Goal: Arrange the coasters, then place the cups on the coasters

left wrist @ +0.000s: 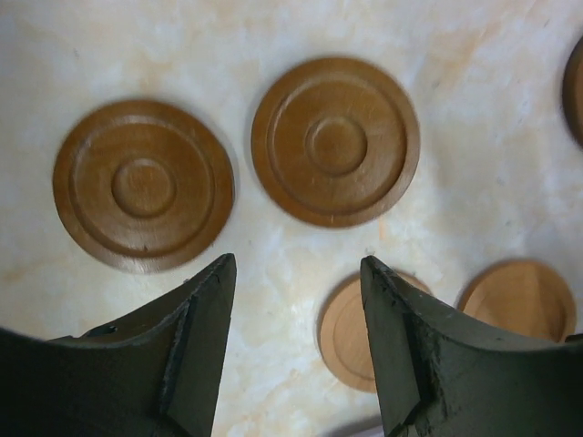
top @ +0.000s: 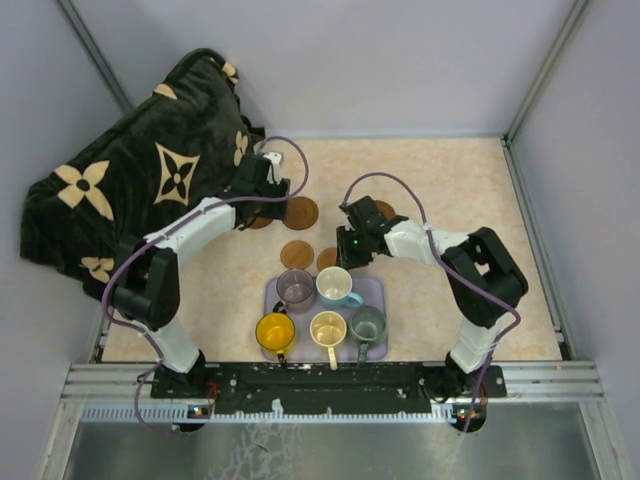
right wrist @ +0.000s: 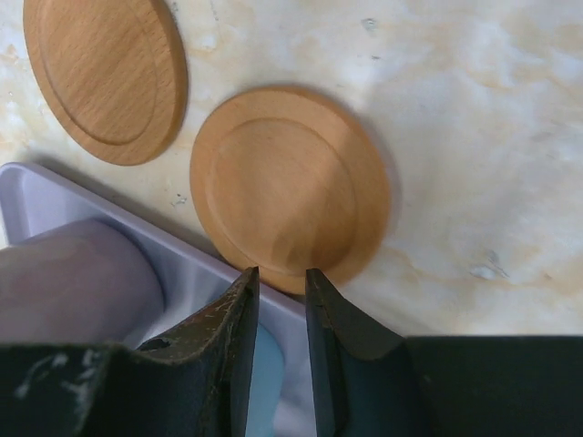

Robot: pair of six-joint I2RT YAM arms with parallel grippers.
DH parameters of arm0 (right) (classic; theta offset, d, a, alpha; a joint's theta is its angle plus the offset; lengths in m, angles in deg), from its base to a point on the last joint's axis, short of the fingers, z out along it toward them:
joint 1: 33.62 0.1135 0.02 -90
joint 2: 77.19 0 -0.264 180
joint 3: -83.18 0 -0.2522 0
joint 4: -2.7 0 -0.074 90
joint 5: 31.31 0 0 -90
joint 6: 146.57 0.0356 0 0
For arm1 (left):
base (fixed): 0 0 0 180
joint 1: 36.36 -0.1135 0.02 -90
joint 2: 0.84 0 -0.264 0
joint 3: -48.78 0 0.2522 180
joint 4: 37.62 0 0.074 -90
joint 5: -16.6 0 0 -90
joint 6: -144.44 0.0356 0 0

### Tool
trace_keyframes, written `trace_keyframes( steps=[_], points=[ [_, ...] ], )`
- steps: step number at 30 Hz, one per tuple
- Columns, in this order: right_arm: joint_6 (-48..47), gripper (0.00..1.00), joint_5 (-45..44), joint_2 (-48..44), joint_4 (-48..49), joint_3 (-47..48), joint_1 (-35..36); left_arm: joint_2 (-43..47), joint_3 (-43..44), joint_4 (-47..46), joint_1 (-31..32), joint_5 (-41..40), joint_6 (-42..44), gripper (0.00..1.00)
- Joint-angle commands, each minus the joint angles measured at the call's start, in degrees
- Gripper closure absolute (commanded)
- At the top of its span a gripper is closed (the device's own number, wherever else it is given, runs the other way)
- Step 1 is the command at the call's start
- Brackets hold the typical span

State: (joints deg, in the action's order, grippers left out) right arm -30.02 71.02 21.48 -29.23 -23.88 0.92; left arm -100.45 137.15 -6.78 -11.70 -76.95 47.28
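Note:
Two dark brown coasters point(left wrist: 143, 185) point(left wrist: 335, 141) lie side by side on the table, just ahead of my open left gripper point(left wrist: 296, 264), which holds nothing. In the top view that gripper point(top: 268, 203) hangs over them. A third dark coaster point(top: 386, 209) shows behind the right arm. Two lighter coasters point(right wrist: 290, 187) point(right wrist: 105, 73) lie beside the lavender tray point(right wrist: 55, 196). My right gripper point(right wrist: 282, 271) hovers at the near edge of the closer one, jaws narrowly apart with nothing between them. Yellow point(top: 275, 331), purple-grey point(top: 295, 288), cream point(top: 327, 327), grey-green point(top: 367, 324) and white-and-blue point(top: 335, 286) cups stand in the tray.
A dark blanket with tan flower shapes point(top: 140, 180) is heaped at the back left, close to the left arm. Grey walls enclose the marbled tabletop point(top: 460, 190) on three sides. The tray sits near the arm bases.

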Motion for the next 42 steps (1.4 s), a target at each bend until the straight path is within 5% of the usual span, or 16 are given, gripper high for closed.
trace_keyframes(
  steps=[1, 21, 42],
  points=[
    [-1.2, 0.72, 1.5, 3.1, 2.5, 4.8, 2.6, 2.8, -5.9, 1.1, 0.2, 0.0, -2.5, 0.37],
    [6.9, 0.74, -23.3, 3.9, -9.7, 2.9, 2.1, 6.2, -12.6, 1.8, 1.8, 6.8, -2.2, 0.42],
    [4.5, 0.8, -33.3, -3.0, -14.0, -1.7, -21.7, 6.8, -13.0, 1.5, 2.9, 6.6, -1.8, 0.42]
  ],
)
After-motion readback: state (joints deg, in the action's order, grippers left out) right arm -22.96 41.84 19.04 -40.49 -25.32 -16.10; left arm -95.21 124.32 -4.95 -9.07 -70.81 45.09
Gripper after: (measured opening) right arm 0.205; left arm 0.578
